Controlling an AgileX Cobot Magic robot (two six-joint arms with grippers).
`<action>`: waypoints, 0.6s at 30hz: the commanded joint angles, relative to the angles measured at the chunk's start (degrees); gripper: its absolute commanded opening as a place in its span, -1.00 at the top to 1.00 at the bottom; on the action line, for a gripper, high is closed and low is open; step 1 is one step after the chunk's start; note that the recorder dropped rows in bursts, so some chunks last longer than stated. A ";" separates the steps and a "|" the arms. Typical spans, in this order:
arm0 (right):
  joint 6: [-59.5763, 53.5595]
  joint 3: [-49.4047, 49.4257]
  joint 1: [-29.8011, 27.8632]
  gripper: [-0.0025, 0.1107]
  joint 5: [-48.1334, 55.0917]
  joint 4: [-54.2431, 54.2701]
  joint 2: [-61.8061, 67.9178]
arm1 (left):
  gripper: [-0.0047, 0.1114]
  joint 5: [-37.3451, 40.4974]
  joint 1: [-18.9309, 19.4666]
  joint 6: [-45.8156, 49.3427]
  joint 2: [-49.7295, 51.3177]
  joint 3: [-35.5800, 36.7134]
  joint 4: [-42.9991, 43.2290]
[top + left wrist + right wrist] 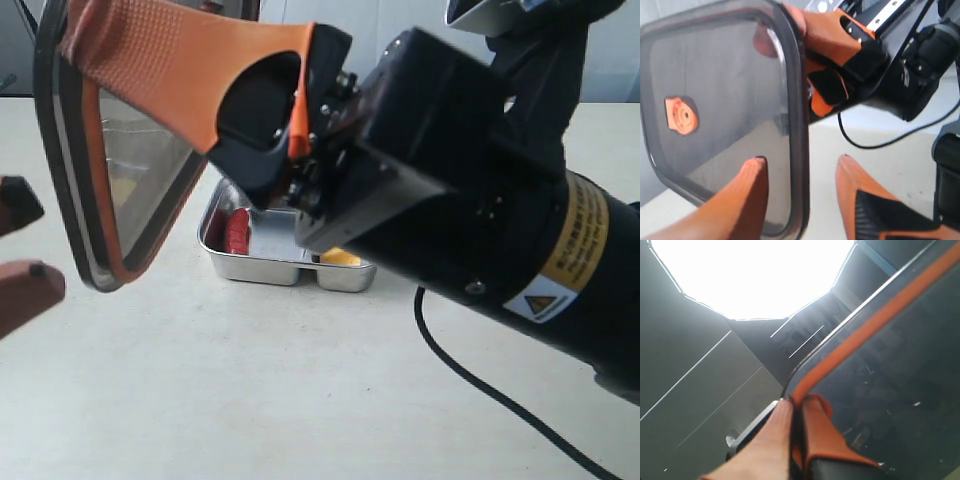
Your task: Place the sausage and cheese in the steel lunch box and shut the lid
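The right gripper (796, 407) pinches the lid (140, 170) by its rim, tilted above the pale table (250, 380). The left gripper (801, 159) stands spread beside it. The sausage (237, 230) and cheese (342, 257) lie in the steel lunch box (255, 268), in 2 separate compartments. A white wall (400, 20) stands behind.

Right arm (450, 190): black, was raised and reached across toward the left. Right gripper (796, 404): orange fingers were pinched on the rim of the lid (720, 100), holding it aloft, tilted. Left gripper (801, 159): fingers stood apart, the lid's rim between them.
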 commanded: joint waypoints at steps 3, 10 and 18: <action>-0.74 -0.50 0.13 0.97 -2.38 0.29 1.71 | 0.19 1.03 -0.17 10.94 4.33 0.39 -9.40; -0.87 -0.50 0.13 0.97 -2.16 0.78 1.71 | 0.19 3.69 -0.17 11.19 8.66 0.39 -7.00; -0.98 -1.43 2.40 0.97 0.82 1.68 2.48 | 0.19 -1.21 -0.17 17.35 12.94 0.39 -12.34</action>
